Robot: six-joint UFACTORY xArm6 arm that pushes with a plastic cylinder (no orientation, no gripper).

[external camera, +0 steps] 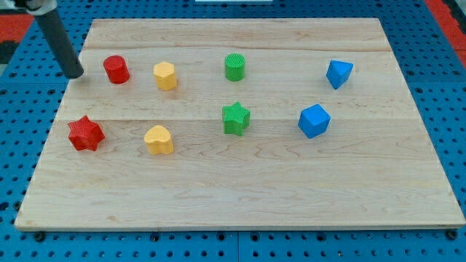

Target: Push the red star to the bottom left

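Note:
The red star (86,134) lies on the wooden board (240,196) near its left edge, about mid-height. My tip (75,74) rests near the board's upper left, above the red star and just left of the red cylinder (116,70). The rod slants up to the view's top left corner. The tip touches no block.
A yellow hexagonal block (165,75) and a green cylinder (234,67) sit in the upper row with a blue block (338,73) at the right. A yellow heart-like block (159,140), a green star (235,118) and a blue cube (314,121) sit in the lower row.

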